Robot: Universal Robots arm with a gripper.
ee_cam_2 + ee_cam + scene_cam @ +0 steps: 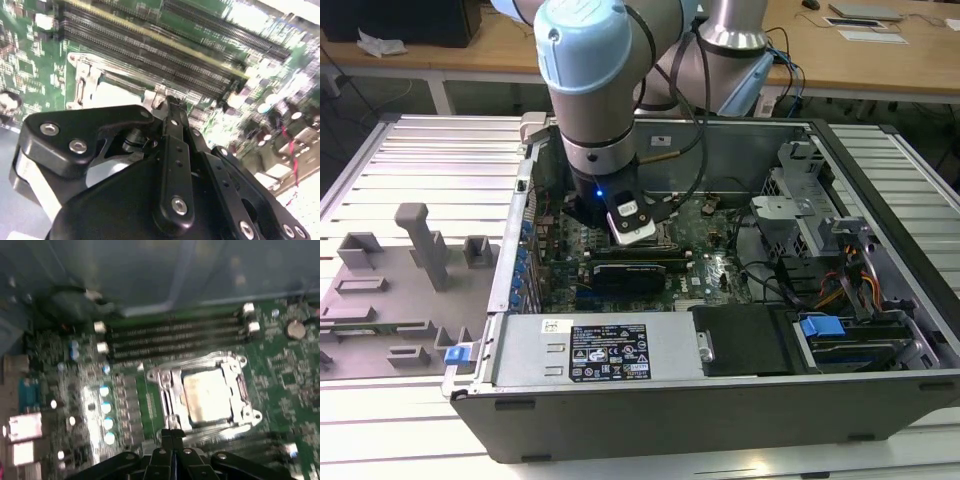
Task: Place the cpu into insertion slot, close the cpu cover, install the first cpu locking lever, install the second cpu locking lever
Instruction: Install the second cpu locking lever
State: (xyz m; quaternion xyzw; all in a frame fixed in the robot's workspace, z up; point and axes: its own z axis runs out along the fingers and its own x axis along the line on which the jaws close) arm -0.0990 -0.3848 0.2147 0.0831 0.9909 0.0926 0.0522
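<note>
Black jaws (pixel 171 437) appeared pressed together, gripping nothing, just short of the socket. Beyond their tips the cpu (pixel 207 396) lay seated, the cpu cover (pixel 172 390) framing it. That thin plate looked stiff, light and sharp-edged, best pushed at its rim.

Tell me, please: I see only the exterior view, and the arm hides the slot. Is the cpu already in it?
Observer: Yes. In the first wrist view the cpu lies in place, pale top up.
Operator: Is the cover down?
Observer: In that view the cover looks flat around the cpu, its open middle over the chip.
Operator: Where is the gripper?
Observer: In the second wrist view the gripper is shut, its tips at the cover's edge. I cannot tell whether they touch it.
</note>
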